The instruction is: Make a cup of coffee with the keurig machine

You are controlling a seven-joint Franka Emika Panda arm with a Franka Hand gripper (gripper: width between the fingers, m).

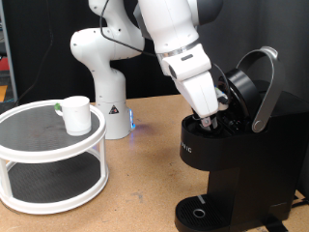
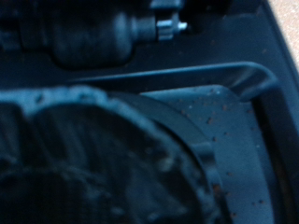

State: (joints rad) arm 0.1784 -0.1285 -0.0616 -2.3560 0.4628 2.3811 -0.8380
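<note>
The gripper [image 1: 210, 120] reaches into the keurig machine [image 1: 232, 155] under its raised lid; its finger state cannot be told. The pod-loading step seems in hand, and the cup [image 1: 76, 114] waits well apart from the machine.

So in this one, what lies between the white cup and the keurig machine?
In the exterior view, only the robot's white base and bare tabletop lie between the cup on the round stand and the keurig machine.

Robotics lab bench, not a kitchen. White arm [image 1: 174, 48] is bolted to a wooden table [image 1: 135, 184], with a round white two-tier stand [image 1: 48, 159] as a prop. Dark curtain [image 1: 39, 48] behind.
</note>
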